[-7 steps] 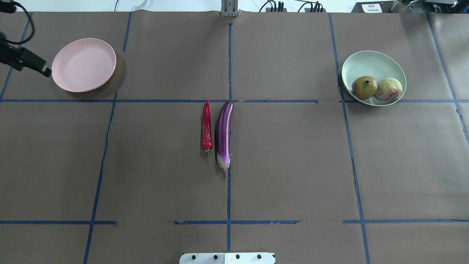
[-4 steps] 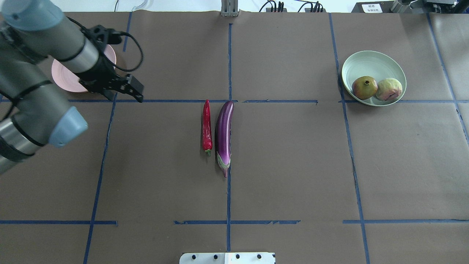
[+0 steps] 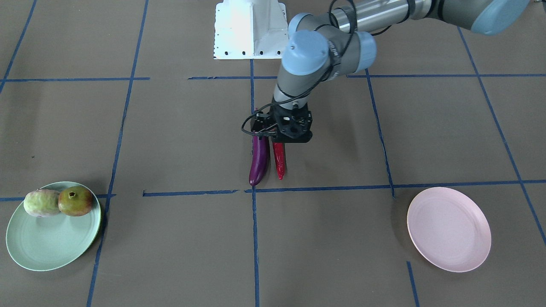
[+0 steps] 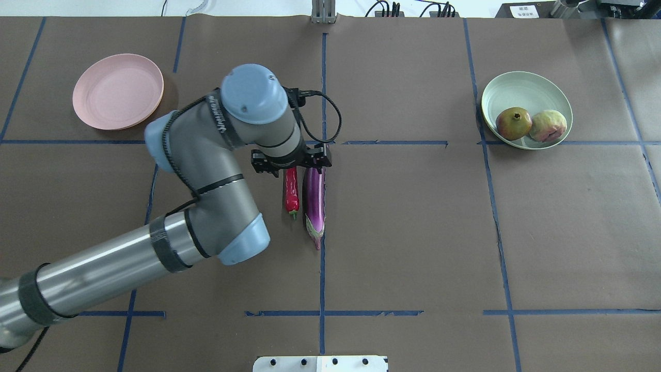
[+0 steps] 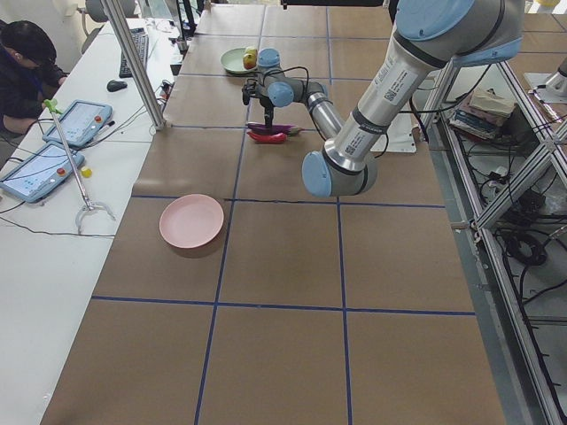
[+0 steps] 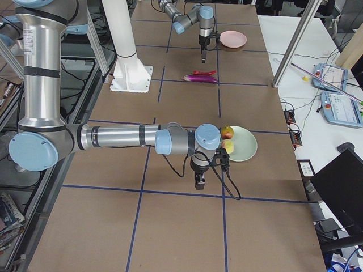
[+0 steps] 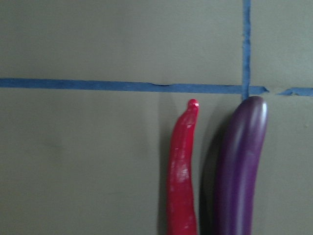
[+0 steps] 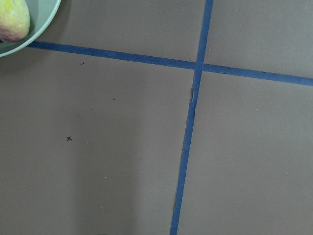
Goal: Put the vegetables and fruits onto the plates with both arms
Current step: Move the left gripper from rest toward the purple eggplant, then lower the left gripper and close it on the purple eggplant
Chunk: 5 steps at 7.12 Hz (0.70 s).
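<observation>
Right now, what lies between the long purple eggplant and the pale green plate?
Only bare brown table paper crossed by blue tape lines separates the long purple eggplant from the round pale green plate, clearest in the overhead view.

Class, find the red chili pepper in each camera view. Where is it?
Front-facing: chili pepper at centre.
Overhead: centre, slightly left.
Exterior left: far, upper middle.
Exterior right: far, upper middle.
Left wrist: bottom centre.
Right wrist: not in it.
Landmark: the purple eggplant lying alongside it.
</observation>
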### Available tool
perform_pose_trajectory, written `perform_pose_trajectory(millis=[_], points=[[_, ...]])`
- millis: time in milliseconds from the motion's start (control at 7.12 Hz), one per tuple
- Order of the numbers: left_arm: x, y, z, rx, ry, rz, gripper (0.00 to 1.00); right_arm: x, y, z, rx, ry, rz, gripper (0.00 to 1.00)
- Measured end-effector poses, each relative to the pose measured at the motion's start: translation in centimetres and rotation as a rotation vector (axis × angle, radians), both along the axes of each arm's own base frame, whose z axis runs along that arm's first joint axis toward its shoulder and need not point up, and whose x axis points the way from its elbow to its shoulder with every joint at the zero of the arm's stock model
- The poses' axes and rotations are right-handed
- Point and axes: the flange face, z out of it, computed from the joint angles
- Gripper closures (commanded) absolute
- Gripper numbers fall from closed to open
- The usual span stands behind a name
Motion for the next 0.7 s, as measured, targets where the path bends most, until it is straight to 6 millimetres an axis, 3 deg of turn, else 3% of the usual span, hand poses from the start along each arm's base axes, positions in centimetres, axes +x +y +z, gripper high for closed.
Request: perform_pose_trajectory(millis=[281, 702], points=[[4.1, 0.0, -1.4, -0.011, -0.030, -0.009, 0.18, 0.0, 0.0, 0.0, 0.000, -0.001, 0.000, 0.00], [6.3, 0.4, -0.2, -0.009, -0.047, -0.001, 0.20, 0.0, 0.0, 0.1, -0.002, -0.001, 0.000, 0.00]])
